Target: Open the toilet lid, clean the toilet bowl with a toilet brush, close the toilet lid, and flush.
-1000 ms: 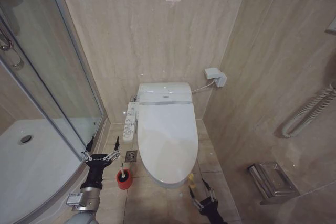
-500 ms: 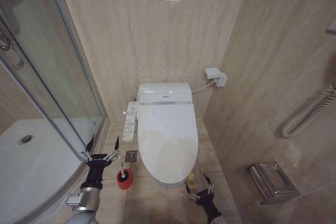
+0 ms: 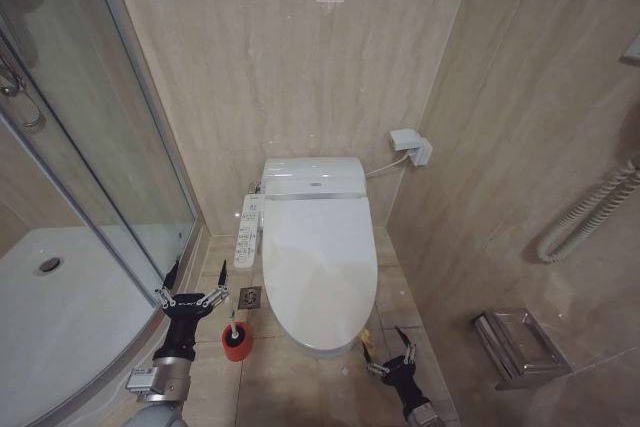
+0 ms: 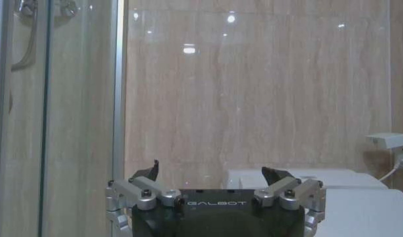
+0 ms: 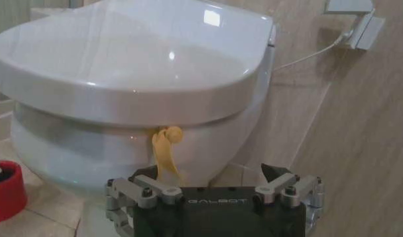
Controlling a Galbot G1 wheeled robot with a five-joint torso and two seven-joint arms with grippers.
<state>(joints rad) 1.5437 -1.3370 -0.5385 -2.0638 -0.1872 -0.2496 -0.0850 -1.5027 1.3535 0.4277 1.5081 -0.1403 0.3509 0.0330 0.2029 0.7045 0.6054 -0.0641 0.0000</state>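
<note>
The left gripper (image 3: 191, 297) is hanging spread and empty beside the shower enclosure (image 3: 95, 197), just left of the toilet brush (image 3: 235, 335) standing in its red holder on the floor tiles. The toilet lid (image 3: 318, 272) is lying shut over the toilet bowl (image 5: 89, 148). The right gripper (image 3: 389, 354), fingers spread, is sitting low at the lid's front right edge beside the yellow strap loop (image 5: 165, 153). The loop is thin and limp, so closing fingers could likely miss or slip off it. The bowl's interior is lying hidden, and the right gripper's body is partly cut off in the wrist view.
</note>
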